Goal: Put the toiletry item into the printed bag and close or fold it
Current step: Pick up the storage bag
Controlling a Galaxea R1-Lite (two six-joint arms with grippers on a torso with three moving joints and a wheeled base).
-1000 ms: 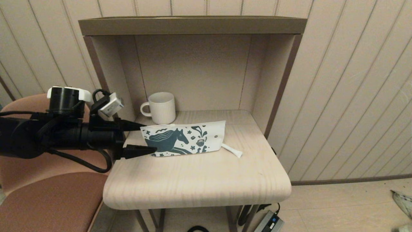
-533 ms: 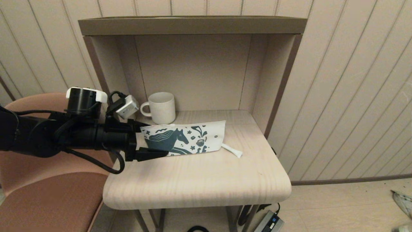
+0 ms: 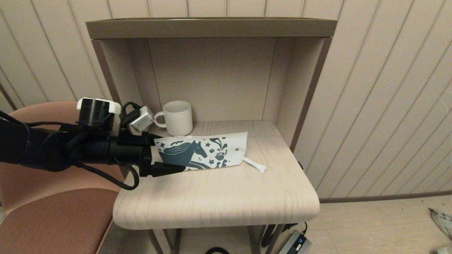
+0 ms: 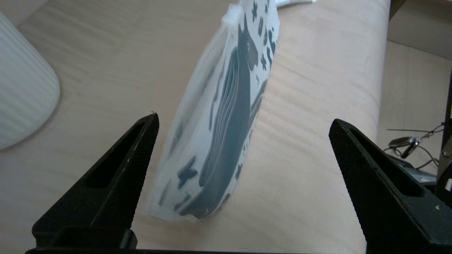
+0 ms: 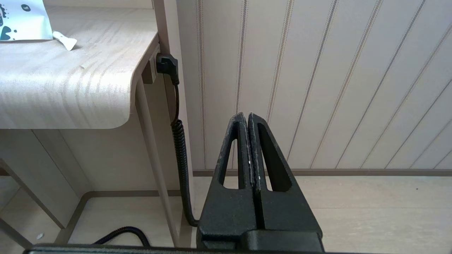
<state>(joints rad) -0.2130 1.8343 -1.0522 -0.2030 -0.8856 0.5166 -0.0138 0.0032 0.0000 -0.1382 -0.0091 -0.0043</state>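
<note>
The printed bag (image 3: 201, 151), white with a teal horse, stands on its long edge on the small wooden table (image 3: 219, 197). The toiletry item (image 3: 255, 164), a slim white stick, lies on the table at the bag's right end, partly tucked behind it. My left gripper (image 3: 171, 153) reaches in from the left and is open, one finger behind and one in front of the bag's left end. In the left wrist view the bag (image 4: 226, 116) stands between the wide-open fingers of my left gripper (image 4: 244, 118), nearer one finger and untouched. My right gripper (image 5: 248, 114) is shut and empty, low beside the table's right side.
A white ribbed mug (image 3: 178, 118) stands behind the bag at the back left of the alcove under a shelf. A brown chair (image 3: 53, 218) sits under my left arm. A coiled cable (image 5: 180, 148) hangs by the table leg, and a power adapter (image 3: 295, 243) lies on the floor.
My left arm has moved right toward the bag; its open fingers now straddle the bag's left end. Bag, toiletry item and right gripper have not moved.
</note>
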